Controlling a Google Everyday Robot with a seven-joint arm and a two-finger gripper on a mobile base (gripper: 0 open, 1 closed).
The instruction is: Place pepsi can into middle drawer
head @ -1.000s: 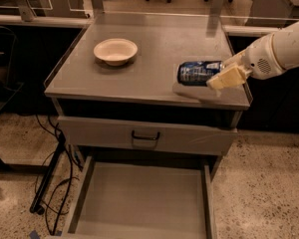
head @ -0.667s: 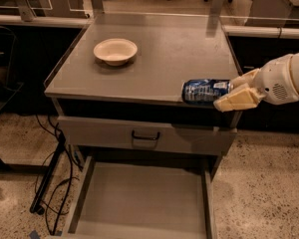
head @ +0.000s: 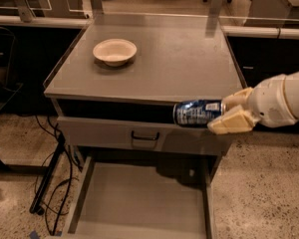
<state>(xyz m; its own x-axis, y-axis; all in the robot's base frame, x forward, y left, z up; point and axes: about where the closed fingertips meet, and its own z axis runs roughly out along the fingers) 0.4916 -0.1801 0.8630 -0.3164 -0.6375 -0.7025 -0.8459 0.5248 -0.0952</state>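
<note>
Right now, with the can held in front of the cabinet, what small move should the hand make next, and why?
Probably lower the hand and ease it a little left, into the open middle drawer. The hand is shut on the pepsi can, held sideways in the air just off the cabinet top's front edge, over the drawer's right side. The drawer floor is bare.

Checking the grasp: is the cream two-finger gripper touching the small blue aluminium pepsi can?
Touching: the camera view shows the gripper clamping the right end of the blue pepsi can.
</note>
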